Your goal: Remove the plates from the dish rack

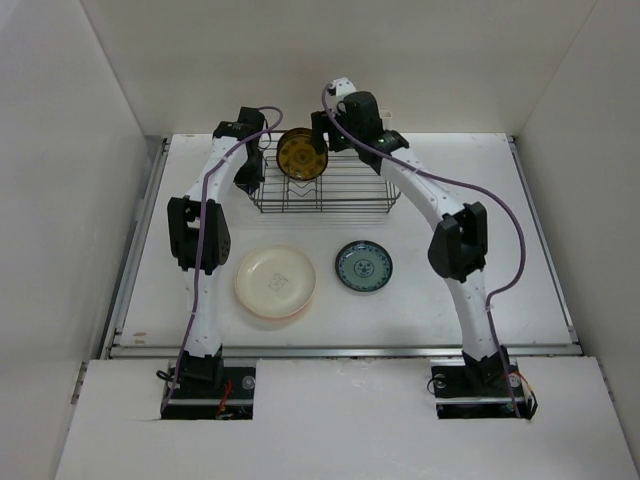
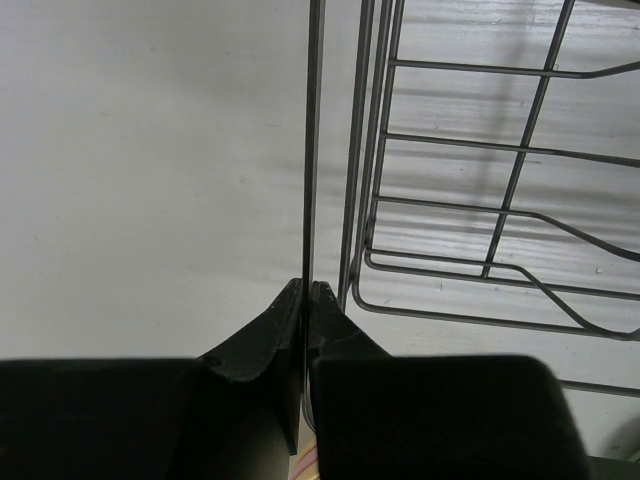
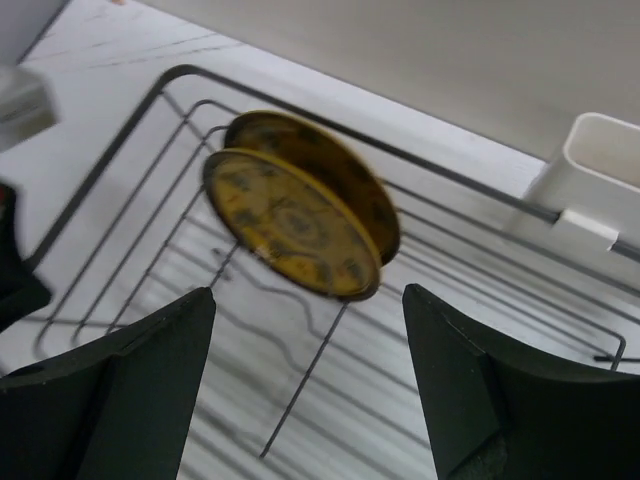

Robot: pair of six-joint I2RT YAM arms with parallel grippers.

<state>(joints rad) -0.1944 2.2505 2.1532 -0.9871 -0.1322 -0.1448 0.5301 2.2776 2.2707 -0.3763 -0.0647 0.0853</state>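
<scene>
Use the right gripper (image 3: 307, 300), spread and nearer: the brown-and-yellow plate (image 3: 300, 220) stands on edge in the far-left slots of the dish rack (image 1: 350, 190), directly ahead of its jaws, while the left gripper (image 2: 308, 290), pressed together, pinches that rack's left rim wire.

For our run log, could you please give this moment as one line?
left gripper: shut on black wire dish rack edge | right gripper: open, near brown-and-yellow patterned plate standing in rack

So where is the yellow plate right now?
In the top view the yellow plate stands on edge in the rack, toward its back left, just left of the open right gripper.
</scene>
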